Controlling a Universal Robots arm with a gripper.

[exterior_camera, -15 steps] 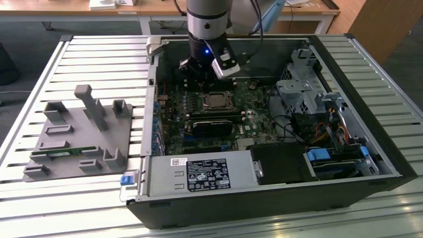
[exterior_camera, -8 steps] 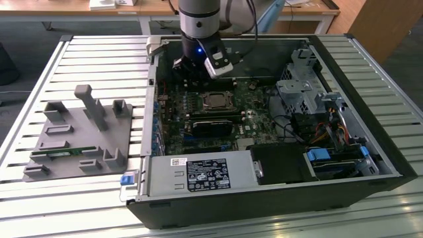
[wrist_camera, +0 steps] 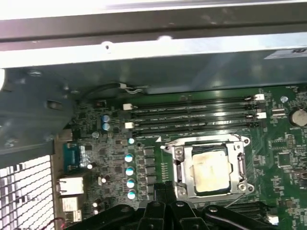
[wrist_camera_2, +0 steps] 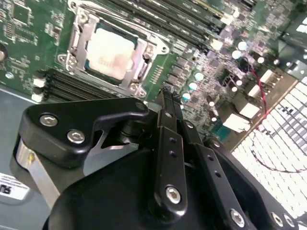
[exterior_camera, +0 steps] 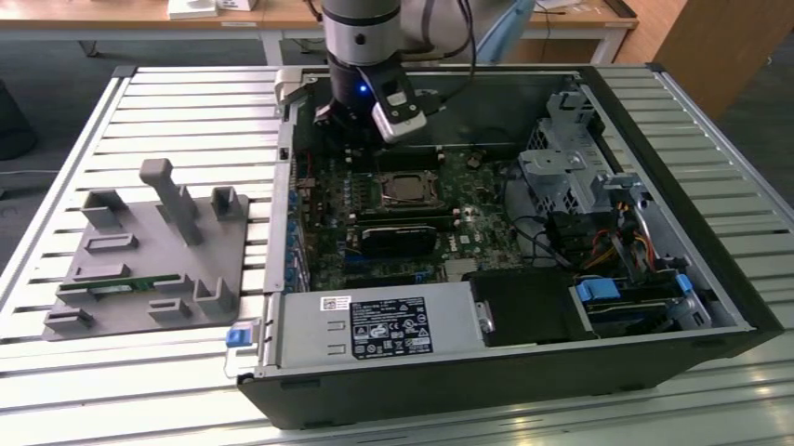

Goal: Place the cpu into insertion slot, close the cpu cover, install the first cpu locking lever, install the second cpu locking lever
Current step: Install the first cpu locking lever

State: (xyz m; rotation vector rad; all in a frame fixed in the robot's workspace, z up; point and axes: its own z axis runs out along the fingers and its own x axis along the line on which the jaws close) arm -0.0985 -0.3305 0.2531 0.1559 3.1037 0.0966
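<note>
The cpu (exterior_camera: 403,189) (wrist_camera_2: 110,52) (wrist_camera: 210,170) lies flat in the insertion slot (wrist_camera: 240,165) on the green board, tan-silver face up. The cpu cover (wrist_camera_2: 79,45) (wrist_camera: 180,165), a silver frame, lies down around it with the chip showing through its window. My gripper (exterior_camera: 352,147) (wrist_camera_2: 168,96) (wrist_camera: 165,189) hangs inside the case just beyond the socket's far side in the exterior view. Its black fingers (wrist_camera_2: 169,124) are pressed together with nothing between them, their tips close above the board beside a corner of the socket.
The open black computer case (exterior_camera: 694,279) walls in the board. Memory slots (wrist_camera: 192,115) run beside the socket. A black block (exterior_camera: 397,237) sits near the socket, a power supply (exterior_camera: 378,325) at the front, and a drive cage (exterior_camera: 571,172) at the exterior view's right. A grey fixture tray (exterior_camera: 149,251) stands outside.
</note>
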